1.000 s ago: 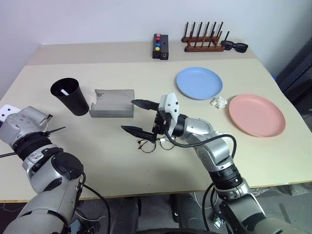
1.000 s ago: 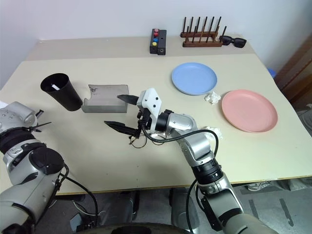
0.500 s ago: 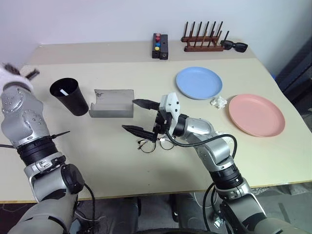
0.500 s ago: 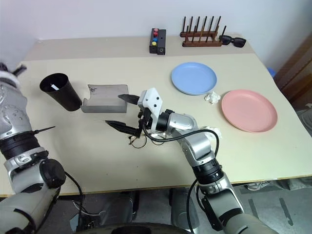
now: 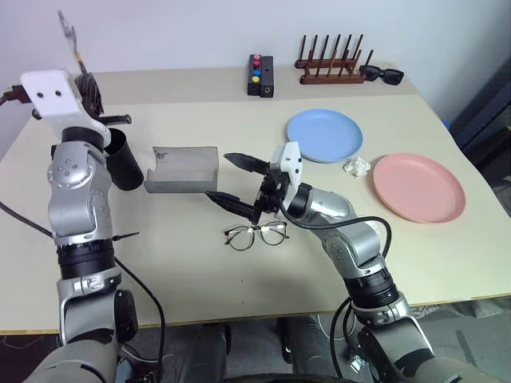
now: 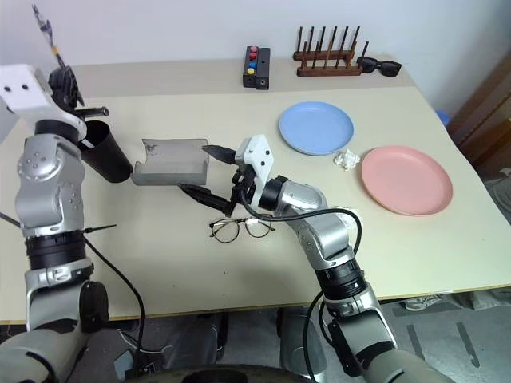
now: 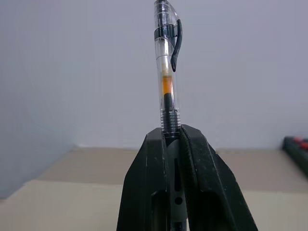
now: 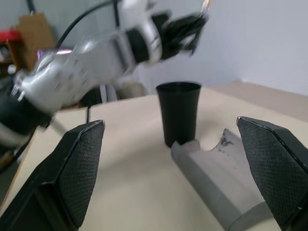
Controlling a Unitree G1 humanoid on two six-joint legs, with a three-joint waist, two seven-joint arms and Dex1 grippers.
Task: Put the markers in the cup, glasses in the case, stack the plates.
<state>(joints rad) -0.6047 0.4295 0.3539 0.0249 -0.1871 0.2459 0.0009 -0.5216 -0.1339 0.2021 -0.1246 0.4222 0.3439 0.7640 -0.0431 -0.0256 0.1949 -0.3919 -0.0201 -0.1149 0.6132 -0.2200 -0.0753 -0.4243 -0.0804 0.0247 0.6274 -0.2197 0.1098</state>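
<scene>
black left gripper (image 7: 173, 139) raised, clamping pen (image 7: 167, 67) upright.

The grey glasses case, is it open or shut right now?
Open. The case lies on the table beside the cup with its lid swung back and the hollow inside showing; the glasses lie outside it.

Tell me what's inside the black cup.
The cup stands behind the raised left gripper, which holds a pen; its mouth is covered, so its contents cannot be seen.
</scene>
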